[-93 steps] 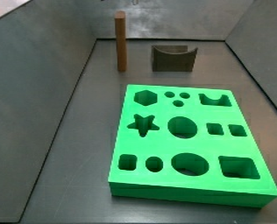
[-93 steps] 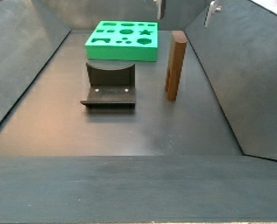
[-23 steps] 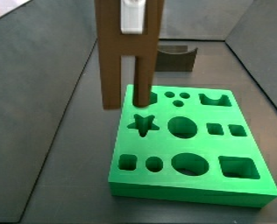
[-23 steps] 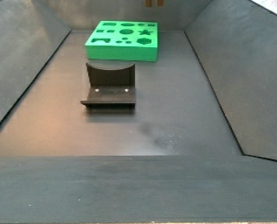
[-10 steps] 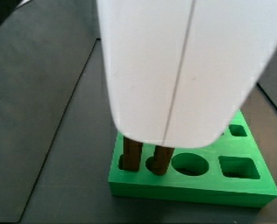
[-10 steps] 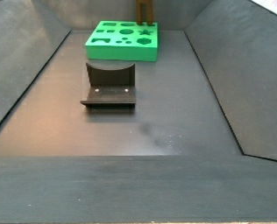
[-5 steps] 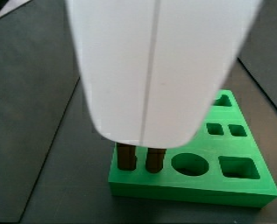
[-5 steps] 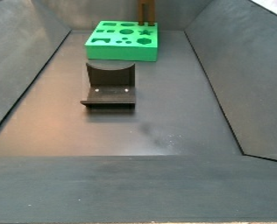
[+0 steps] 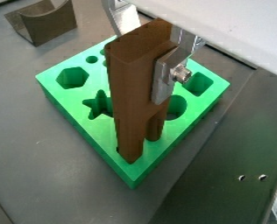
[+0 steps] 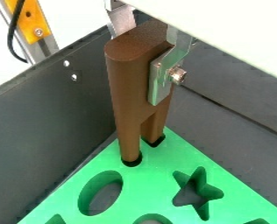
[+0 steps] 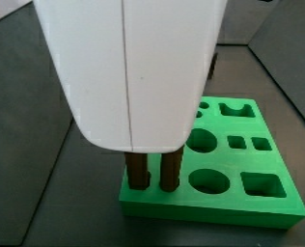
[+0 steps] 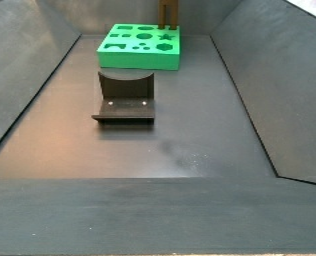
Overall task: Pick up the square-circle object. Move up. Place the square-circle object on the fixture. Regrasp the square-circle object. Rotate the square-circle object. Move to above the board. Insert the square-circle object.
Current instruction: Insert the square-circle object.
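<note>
The square-circle object [image 9: 138, 87] is a slim brown peg standing upright, with my gripper [image 9: 147, 61] shut on its upper part between the silver fingers [image 9: 166, 74]. Its two lower prongs [image 11: 155, 170] are just over cut-outs at a corner of the green board [image 11: 220, 210]. Both wrist views show this, with the gripper [image 10: 141, 66] over the board [image 10: 152, 188]. In a side view the gripper's white body [image 11: 129, 68] hides most of the peg. The dark notched fixture [image 12: 125, 100] stands bare on the floor in front of the board [image 12: 137, 58].
Sloping grey walls [image 12: 261, 90] close in the dark floor on both sides. The fixture [image 9: 41, 19] lies beyond the board's far corner in a wrist view. A yellow part and a cable [image 10: 31, 33] sit outside the metal wall.
Since 2.3 s ago the gripper has carried the peg from above the star cut-out to the board's corner and lowered its prongs to just over the holes. Over the last half second it barely moved.
</note>
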Robot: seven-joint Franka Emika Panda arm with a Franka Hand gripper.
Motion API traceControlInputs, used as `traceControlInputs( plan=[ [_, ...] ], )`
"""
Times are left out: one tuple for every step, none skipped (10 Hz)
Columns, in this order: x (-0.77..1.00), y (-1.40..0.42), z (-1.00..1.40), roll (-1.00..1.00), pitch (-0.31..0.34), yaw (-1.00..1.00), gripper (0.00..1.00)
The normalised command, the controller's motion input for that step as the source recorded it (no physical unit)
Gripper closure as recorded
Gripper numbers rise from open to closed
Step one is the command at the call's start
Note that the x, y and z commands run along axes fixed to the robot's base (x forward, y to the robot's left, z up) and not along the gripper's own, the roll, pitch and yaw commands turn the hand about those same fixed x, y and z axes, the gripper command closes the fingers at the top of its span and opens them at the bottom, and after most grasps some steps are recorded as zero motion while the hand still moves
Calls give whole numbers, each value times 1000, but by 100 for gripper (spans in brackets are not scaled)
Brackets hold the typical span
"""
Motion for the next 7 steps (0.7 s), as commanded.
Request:
traceControlInputs(
  plan=[
    [0,0,-283,13,-54,183,100],
    [80,0,-223,66,0,137,100],
    [131,0,-183,127,71,37,100],
    [151,0,-174,136,94,0,100],
    [134,0,-146,110,93,-31,100],
    [131,20,-166,96,90,-71,100],
    [111,54,-174,81,66,-46,100]
  ],
)
